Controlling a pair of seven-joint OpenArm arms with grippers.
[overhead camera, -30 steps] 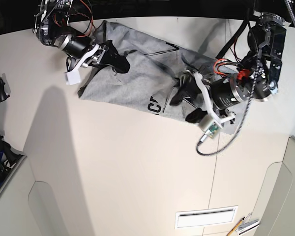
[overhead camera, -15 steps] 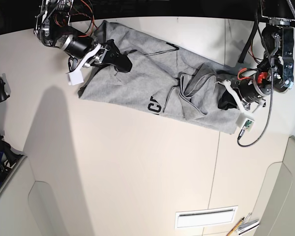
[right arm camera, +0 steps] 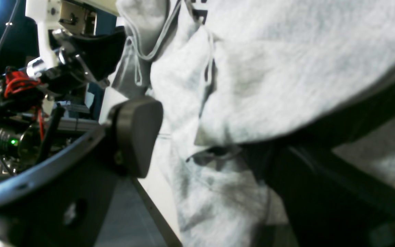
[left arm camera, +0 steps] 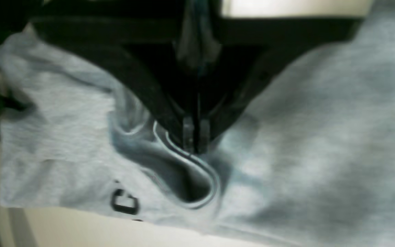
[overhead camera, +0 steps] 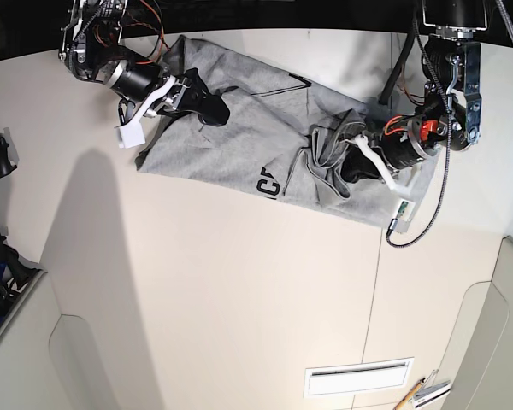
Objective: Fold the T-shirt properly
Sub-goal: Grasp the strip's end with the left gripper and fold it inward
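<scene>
Left gripper [left arm camera: 196, 135]: fingertips pressed together over the crew neck [left arm camera: 214, 181]; can't tell whether cloth is between them.
Right gripper [right arm camera: 207, 147]: fingers spread, one partly beneath a fold.
Table [overhead camera: 239, 290]: pale, beneath everything.
T-shirt [overhead camera: 248, 141]: grey, rumpled lengthwise across the table's far part, under both grippers.
White strip [overhead camera: 359, 377]: near edge.
Lettering [overhead camera: 268, 182]: black, partly visible, along the shirt's near edge.
</scene>
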